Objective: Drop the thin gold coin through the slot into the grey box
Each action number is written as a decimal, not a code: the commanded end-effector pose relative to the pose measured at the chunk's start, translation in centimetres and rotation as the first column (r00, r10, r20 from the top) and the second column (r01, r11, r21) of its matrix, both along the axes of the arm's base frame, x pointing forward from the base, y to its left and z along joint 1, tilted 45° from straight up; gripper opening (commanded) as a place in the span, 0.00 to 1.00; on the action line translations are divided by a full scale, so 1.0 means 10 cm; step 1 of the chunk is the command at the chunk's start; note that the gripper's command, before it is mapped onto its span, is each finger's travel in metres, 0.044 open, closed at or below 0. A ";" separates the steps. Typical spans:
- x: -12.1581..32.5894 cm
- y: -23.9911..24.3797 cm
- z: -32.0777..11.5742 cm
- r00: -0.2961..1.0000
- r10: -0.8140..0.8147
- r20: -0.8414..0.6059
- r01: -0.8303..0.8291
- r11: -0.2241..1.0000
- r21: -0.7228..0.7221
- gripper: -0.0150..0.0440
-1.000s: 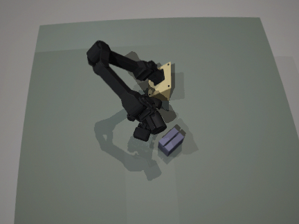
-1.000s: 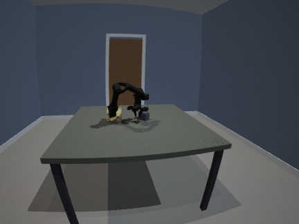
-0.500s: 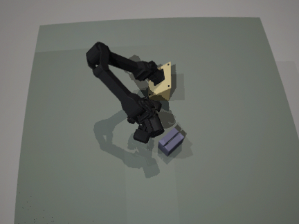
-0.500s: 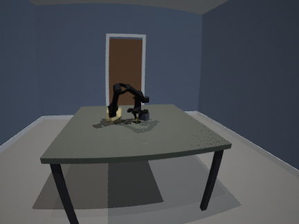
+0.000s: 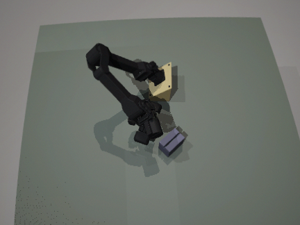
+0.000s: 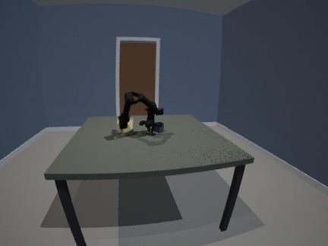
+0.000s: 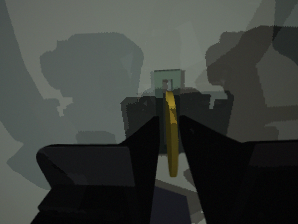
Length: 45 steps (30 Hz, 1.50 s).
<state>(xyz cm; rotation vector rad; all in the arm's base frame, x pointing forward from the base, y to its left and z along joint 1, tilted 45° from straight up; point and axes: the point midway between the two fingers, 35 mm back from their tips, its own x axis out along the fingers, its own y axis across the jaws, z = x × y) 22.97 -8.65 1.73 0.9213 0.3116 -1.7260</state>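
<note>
The gold coin (image 7: 173,145) (image 6: 150,131) stands on edge in the dark-green holder (image 7: 160,77); the coin is hidden beneath the arm in the top view. My gripper (image 7: 169,121) points down at the coin, with one finger on each side of it. The fingers are partly closed, and narrow gaps show between them and the coin in the wrist view, so the gripper is open. The grey box (image 5: 171,142) (image 6: 160,127) looks purplish and sits just right of the gripper. The slot runs along its lid. A corner of the box (image 7: 170,206) shows low in the wrist view.
The arm's base stands on a pale yellow mounting block (image 5: 167,74) (image 6: 129,125) at the back of the green table (image 5: 226,121) (image 6: 114,161). The arm bends out to the left and back over the holder. Its shadows fall around the coin and holder.
</note>
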 end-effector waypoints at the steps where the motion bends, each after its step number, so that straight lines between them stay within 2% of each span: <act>1: 0.00 -0.01 0.00 1.000 0.005 -0.002 -0.005 1.000 -0.004 0.26; 12: 0.01 0.02 0.02 1.000 0.005 -0.002 -0.005 1.000 -0.003 0.25; 45: 0.10 0.60 0.60 1.000 0.005 -0.003 -0.005 1.000 0.002 0.25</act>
